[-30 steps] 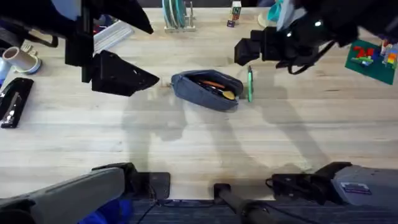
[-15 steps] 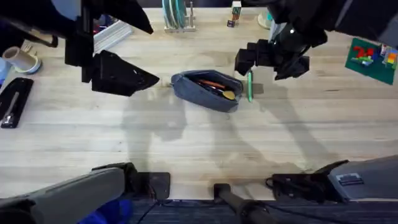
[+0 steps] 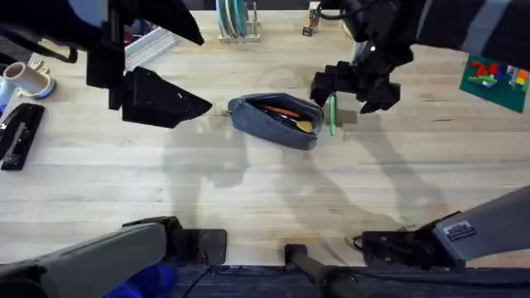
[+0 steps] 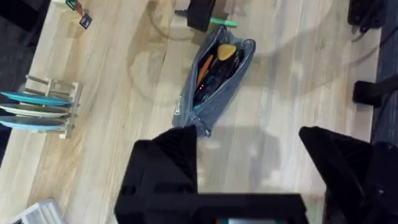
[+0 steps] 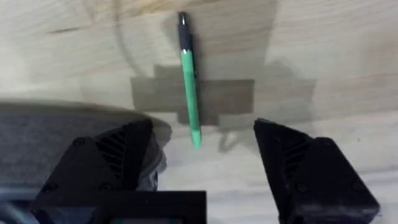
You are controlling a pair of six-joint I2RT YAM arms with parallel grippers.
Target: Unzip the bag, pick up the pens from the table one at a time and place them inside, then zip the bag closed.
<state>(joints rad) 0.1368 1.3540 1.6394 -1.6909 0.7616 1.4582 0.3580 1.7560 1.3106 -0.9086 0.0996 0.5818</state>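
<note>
Item: second pen pickup, in progress.
Right gripper (image 5: 202, 155), jaws spread, is hovering over thin green pen (image 5: 188, 84) lying on pale plank table (image 3: 248, 199) beside unzipped grey-blue fabric pouch (image 3: 269, 122), which is holding the orange pen (image 3: 284, 112); left gripper (image 4: 249, 165) is waiting open. Next, probably: descend, close on pen.

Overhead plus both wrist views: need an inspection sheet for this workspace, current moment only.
Surface: light wooden plank table, bare in front.
Job's things: grey-blue fabric pouch unzipped, orange pen inside with other small items; green pen lies flat on the table beside the pouch's end.
Clutter: black stapler, beige cup on a saucer, rack of teal plates, green brick baseplate along the edges.
End effectors: left end effector open, off the pouch's other end; right end effector open, above the green pen, not touching.
Cables: dark ones by the arm bases.
Surroundings: dark floor and a blue item beyond the table's front edge.
</note>
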